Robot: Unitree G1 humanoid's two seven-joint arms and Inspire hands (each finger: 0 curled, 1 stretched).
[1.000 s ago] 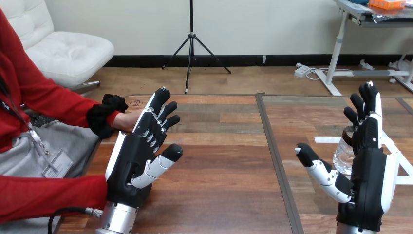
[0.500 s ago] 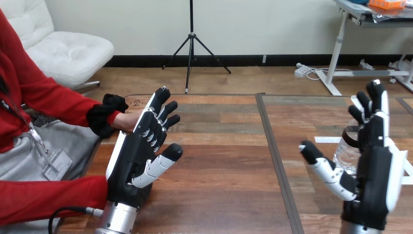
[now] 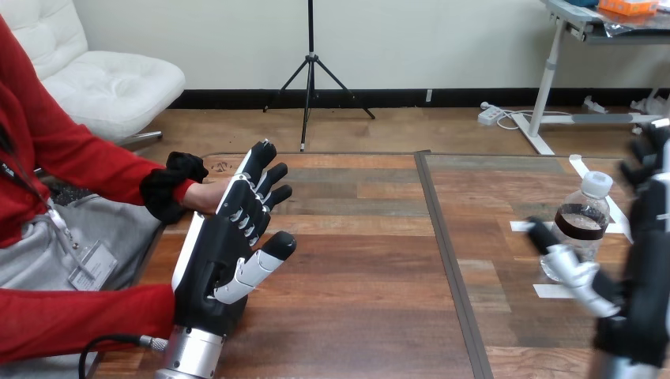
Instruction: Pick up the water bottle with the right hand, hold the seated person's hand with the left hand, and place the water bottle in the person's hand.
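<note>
- At the right of the wooden table, the clear plastic white-capped water bottle stands upright between the wide-spread thumb and fingers of our black-and-white right hand; an uneven squeeze could topple it.
- Our left hand, fingers straight, stands beside the person's hand; unclasped, it may drift.

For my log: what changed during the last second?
The right hand shifted to the right, uncovering the water bottle, which now stands between its thumb and palm, not gripped. The left hand, the person's hand and the bottle stayed put.
</note>
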